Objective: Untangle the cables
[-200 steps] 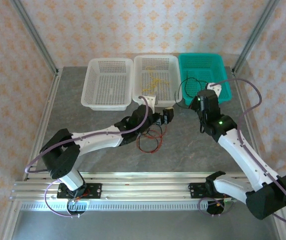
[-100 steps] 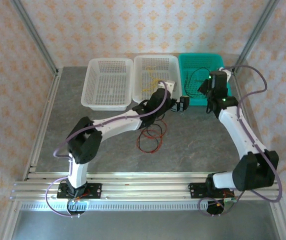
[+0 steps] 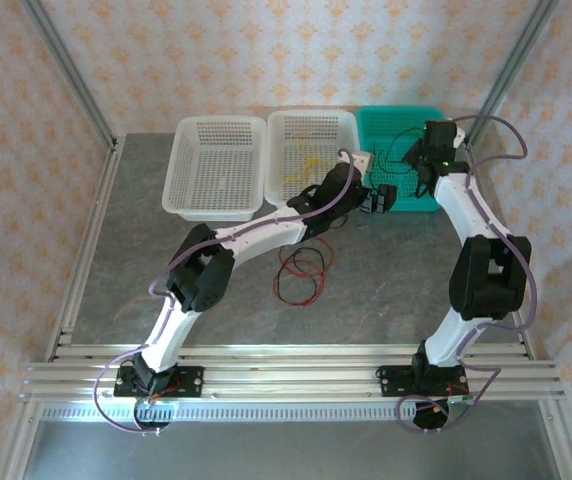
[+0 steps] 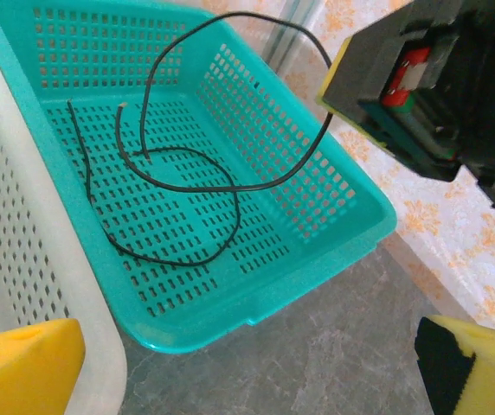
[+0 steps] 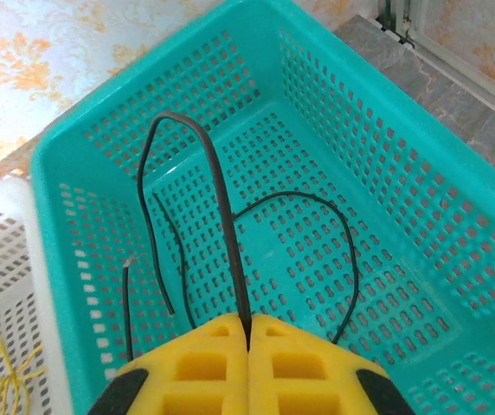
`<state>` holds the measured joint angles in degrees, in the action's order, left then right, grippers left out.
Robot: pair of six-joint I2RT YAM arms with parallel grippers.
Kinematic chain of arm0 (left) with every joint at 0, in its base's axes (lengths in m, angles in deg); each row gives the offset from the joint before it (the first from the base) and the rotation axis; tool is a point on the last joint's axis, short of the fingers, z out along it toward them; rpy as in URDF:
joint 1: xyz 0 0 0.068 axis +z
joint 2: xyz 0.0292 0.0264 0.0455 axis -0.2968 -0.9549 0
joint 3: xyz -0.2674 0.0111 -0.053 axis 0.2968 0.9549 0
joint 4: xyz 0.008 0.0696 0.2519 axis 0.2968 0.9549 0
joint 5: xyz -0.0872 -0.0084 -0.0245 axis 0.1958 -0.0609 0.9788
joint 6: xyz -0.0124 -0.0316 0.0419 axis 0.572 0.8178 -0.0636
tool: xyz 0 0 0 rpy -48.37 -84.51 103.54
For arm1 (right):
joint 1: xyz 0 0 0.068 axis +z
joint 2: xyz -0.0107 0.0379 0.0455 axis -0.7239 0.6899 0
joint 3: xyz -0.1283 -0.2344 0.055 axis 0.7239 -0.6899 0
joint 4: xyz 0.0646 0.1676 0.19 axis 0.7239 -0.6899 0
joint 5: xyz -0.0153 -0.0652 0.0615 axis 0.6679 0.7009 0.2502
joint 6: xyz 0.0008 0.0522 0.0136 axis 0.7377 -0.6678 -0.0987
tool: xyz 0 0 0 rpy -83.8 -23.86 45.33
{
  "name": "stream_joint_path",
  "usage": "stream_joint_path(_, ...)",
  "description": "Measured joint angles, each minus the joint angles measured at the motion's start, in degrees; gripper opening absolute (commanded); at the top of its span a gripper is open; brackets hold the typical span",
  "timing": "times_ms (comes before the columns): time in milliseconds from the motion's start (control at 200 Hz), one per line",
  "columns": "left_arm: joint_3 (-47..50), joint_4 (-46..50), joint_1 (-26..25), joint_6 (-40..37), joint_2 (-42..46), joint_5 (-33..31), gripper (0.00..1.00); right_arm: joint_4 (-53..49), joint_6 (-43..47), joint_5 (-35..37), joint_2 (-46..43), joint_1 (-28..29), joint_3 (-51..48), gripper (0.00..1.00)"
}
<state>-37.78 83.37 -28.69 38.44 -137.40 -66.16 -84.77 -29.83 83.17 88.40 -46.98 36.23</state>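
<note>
Noted right gripper point(image 5: 249, 324) above teal basket point(image 5: 421, 199), yellow pads pressed together on black cable point(image 5: 224, 225). Pinched at one stretch only, rising straight ahead of the pads, arching over and dropping. Another black cable in a loose loop on the basket floor, below and beyond the fingertips. Probably held high like this to let the slack fall inside the walls rather than over the rim.

Noted left gripper point(image 3: 378, 198) spread wide, holding nothing, just short of the basket's near wall, with the right gripper above and ahead of it, off to its right. Likely parked open there to catch or steady any strand slipping out; a guess only.

Behind the left gripper, beside its forearm: red cable point(image 3: 299, 268) in loose loops on the table point(image 3: 386, 290), tangled with a black one. Off to the left gripper's left: yellow cable point(image 3: 306, 160) inside middle white basket point(image 3: 311, 114).

Judging by the layout: one colour per basket, the held black cable nearly delivered, the red and black tangle not yet sorted. Next move presumably a release over the teal basket. Risk of the stiff arch springing over the rim on letting go.
</note>
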Motion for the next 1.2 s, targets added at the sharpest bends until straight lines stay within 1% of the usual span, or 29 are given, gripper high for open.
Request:
stream_joint_path(125,-2.84,0.35,0.76,0.46,-1.14,1.11,0.99,-0.48,-0.61,-1.29,5.31,-0.94,4.37,0.0)
stream_joint_path(195,-4.02,0.68,1.03,0.83,-1.2,1.95,0.99,-1.16,-0.96,-1.9,8.46,-1.07,7.45,0.12)
stream_joint_path(245,-4.52,0.59,1.03,0.9,-1.2,2.64,0.99,-1.33,-0.9,-2.32,10.27,-1.07,9.07,0.24)
stream_joint_path(295,-4.55,0.63,1.01,0.87,-1.18,3.02,0.99,-1.36,-1.75,-2.67,11.3,-1.07,9.53,0.32)
stream_joint_path(396,-3.28,0.68,0.96,0.85,-1.07,3.23,0.99,-2.14,-2.14,-2.91,11.85,-1.07,9.53,0.44)
stream_joint_path(486,-1.99,0.74,1.01,0.83,-0.98,3.23,0.99,-2.14,-2.16,-2.8,11.85,-1.07,9.53,0.51)
stream_joint_path(536,-1.75,1.16,1.03,0.83,-0.98,3.23,0.99,-2.21,-2.47,-2.36,11.85,-1.07,9.53,0.53)
stream_joint_path(646,-1.55,1.79,1.11,0.83,-0.35,3.23,0.99,-2.86,-2.54,0.2,11.8,-0.87,9.53,0.53)
stream_joint_path(771,1.09,2.27,1.11,0.76,3.23,3.23,0.99,-4.7,-2.64,4.66,11.78,-0.33,9.53,0.54)
stream_joint_path(831,2.43,2.45,1.11,0.39,5.35,3.19,0.99,-5.18,-2.78,6.4,11.23,0.09,9.18,0.59)
stream_joint_path(896,4.44,2.43,1.11,-0.07,8.0,2.78,0.99,-4.52,-2.56,7.82,8.96,0.72,6.64,0.69)
stream_joint_path(931,5.97,2.4,1.11,-0.33,9.68,2.58,0.99,-3.87,-2.45,8.31,6.84,1.22,4.31,0.71)
stream_joint_path(1041,11.96,1.99,1.11,-0.92,15.37,1.31,0.99,-2.1,-1.86,8.52,-1.16,2.95,-3.13,0.7)
stream_joint_path(1116,16.44,1.7,1.11,-1.16,19.15,0.57,0.98,-1.2,-1.42,8.46,-5.92,4.44,-6.34,0.67)
stream_joint_path(1202,21.86,1.09,1.11,-1.38,23.39,-0.68,0.98,-0.04,-0.59,8.39,-10.78,6.56,-9.75,0.6)
